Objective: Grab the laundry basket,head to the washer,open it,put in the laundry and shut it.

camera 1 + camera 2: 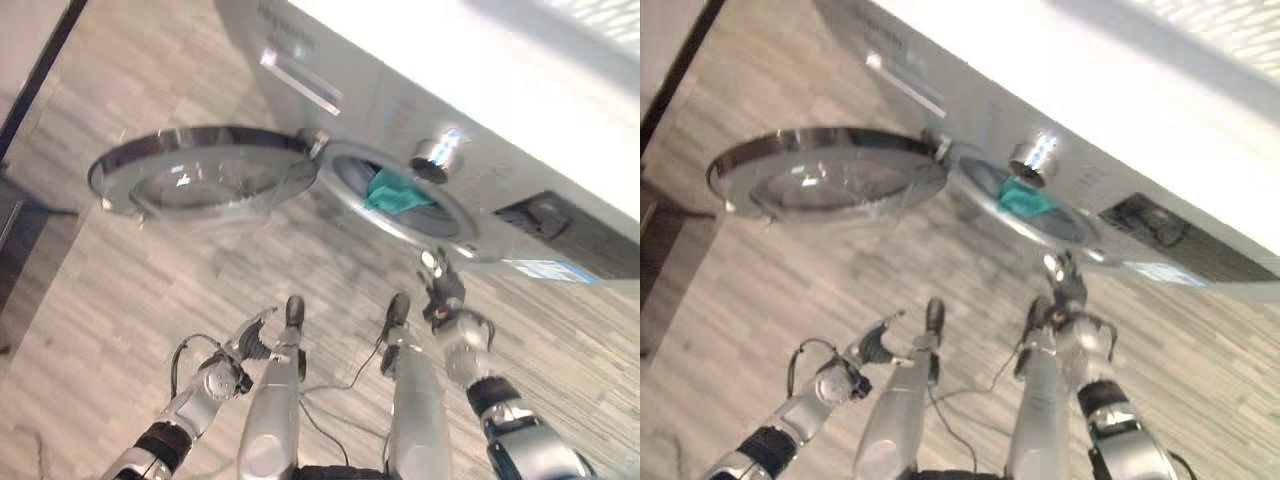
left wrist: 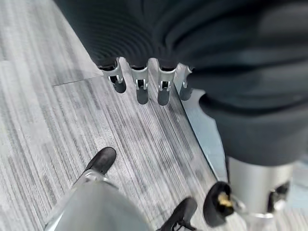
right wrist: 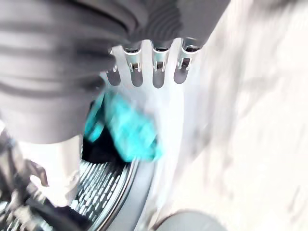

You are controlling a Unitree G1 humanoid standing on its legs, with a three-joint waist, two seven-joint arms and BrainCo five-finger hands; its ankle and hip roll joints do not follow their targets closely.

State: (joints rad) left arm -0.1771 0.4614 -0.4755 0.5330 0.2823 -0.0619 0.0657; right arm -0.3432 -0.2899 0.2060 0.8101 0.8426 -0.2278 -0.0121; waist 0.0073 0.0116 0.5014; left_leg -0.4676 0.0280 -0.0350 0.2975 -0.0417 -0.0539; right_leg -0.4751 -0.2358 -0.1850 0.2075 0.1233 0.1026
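We see the washer with its round door swung fully open toward our left, the glass face standing upright. Teal laundry sits bunched in the drum opening, spilling toward the rim. Our right hand hangs just below that opening, fingers straight and holding nothing, the cloth just beyond them. Our left hand is low over the floor, its fingers relaxed and empty.

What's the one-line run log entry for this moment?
silver-grey washer | round glass door open | teal cloth in drum | left hand open, empty | right hand open, empty
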